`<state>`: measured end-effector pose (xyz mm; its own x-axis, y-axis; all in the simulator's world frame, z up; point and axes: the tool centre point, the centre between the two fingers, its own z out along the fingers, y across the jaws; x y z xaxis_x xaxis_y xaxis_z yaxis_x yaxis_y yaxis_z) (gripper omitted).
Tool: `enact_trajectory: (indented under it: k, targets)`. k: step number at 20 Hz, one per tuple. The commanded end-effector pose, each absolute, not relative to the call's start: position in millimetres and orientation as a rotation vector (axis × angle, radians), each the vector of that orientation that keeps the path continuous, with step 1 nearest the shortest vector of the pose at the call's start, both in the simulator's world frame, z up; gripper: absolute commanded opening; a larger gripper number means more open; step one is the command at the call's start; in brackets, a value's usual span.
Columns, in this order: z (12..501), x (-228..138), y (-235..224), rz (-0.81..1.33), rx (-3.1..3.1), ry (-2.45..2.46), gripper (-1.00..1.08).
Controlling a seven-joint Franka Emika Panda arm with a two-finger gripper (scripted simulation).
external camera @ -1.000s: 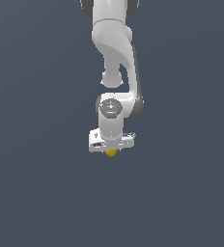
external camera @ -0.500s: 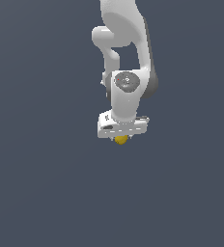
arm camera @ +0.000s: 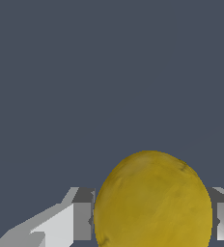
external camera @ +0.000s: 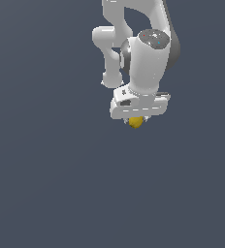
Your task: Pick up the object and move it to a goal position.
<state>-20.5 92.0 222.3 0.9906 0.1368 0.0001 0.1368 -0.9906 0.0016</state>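
The object, a small yellow oval lump (external camera: 136, 122), hangs under the white hand of my arm in the exterior view, held off the grey ground. My gripper (external camera: 136, 120) is shut on it, and only its lower half shows below the hand. Seen from the wrist, the object (arm camera: 152, 200) fills the space between my two fingers (arm camera: 80, 214), which press on both of its sides. My gripper (arm camera: 152, 219) carries nothing else.
Plain dark grey ground (external camera: 61, 184) lies all around, with no other objects, walls or edges in sight. The arm's white links (external camera: 134, 29) rise above the hand toward the exterior view's top edge.
The arm has swung up and toward the exterior view's right with the yellow object held in the gripper. The hand has also tilted.
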Motion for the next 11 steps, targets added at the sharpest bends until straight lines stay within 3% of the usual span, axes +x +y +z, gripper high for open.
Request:
enact_trajectory:
  k: [1, 11]
  targets:
    - [240.3, -25.4, 101.7, 0.0, 3.133, 0.214, -1.0]
    - [270.6, -31.4, 118.9, 0.0, 3.134, 0.214, -1.0]
